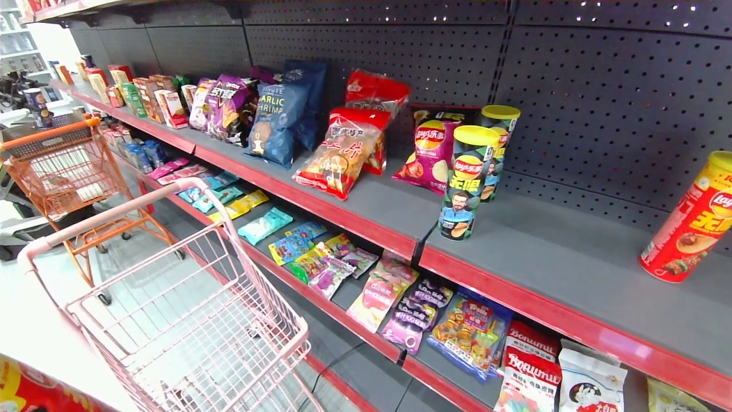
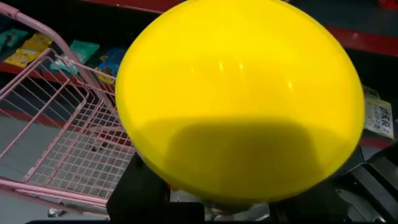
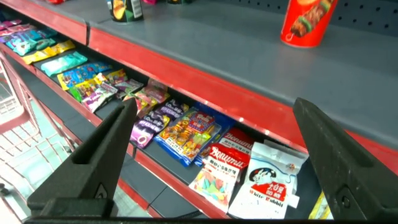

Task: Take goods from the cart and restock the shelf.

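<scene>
1. Currently the left gripper looks closed on a red can: its yellow lid sits right against the wrist camera, hanging above the pink cart with nothing else under it, though the lid hides the contact itself
2. Right gripper is spread wide with nothing between its jaws, low in front of the shelf, facing the snack bags on the level below
3. I judge the step in hand to be carrying the can from cart to shelf
4. Best target seems the bare grey board between the green cans and the matching red tube standing at the right; set it just beside that tube so like goes with like
5. Lift above the red front lip before moving inward, or the base may catch
6. Hold the can upright, lower until the base sits flat, then release; a tall narrow can let go tilted will likely topple
7. Leave the right arm low, away from the path
</scene>
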Robot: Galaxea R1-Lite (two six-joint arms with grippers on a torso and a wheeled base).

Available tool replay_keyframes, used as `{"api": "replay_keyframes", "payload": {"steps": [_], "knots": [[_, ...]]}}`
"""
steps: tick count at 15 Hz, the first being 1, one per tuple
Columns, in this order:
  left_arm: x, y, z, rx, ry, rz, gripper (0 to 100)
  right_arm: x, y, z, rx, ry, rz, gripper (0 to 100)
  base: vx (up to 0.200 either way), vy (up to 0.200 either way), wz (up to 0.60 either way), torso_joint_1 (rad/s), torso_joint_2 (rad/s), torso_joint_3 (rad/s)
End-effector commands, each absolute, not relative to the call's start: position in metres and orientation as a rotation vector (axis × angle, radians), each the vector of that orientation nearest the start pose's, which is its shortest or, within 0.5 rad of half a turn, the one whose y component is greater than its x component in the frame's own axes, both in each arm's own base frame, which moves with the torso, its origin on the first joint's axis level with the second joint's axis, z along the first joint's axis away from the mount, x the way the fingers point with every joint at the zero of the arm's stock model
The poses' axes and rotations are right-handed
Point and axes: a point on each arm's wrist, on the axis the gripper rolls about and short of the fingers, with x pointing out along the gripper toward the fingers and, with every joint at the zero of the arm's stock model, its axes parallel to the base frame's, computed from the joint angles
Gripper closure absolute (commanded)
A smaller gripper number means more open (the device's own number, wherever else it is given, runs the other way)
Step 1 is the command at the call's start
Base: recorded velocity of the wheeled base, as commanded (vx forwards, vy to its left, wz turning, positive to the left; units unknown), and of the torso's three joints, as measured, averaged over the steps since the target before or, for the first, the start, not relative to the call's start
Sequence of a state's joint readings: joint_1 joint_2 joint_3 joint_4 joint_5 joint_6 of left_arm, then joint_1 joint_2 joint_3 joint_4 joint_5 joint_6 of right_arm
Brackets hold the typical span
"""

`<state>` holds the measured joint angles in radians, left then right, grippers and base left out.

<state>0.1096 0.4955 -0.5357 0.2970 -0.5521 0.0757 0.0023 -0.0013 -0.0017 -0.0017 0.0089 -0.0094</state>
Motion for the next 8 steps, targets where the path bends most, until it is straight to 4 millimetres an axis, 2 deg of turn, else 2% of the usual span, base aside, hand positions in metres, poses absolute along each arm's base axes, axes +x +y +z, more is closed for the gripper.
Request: {"api": "replay_keyframes", "payload": {"steps": [1,8], "knots": [[0.0003,-0.0118,0.1999,-0.001,0.205,-0.448,100,-0.0229,0.0001,0.0761,-0.009,-0.003,0.012,0,0.000,0.000,0.00,0.154,-0.37,-0.207],[0.0009,-0.0117,0.2020,0.036,0.192,-0.447,100,-0.0229,0.0001,0.0761,-0.008,-0.003,0.012,0,0.000,0.000,0.00,0.163,-0.36,-0.205]]}}
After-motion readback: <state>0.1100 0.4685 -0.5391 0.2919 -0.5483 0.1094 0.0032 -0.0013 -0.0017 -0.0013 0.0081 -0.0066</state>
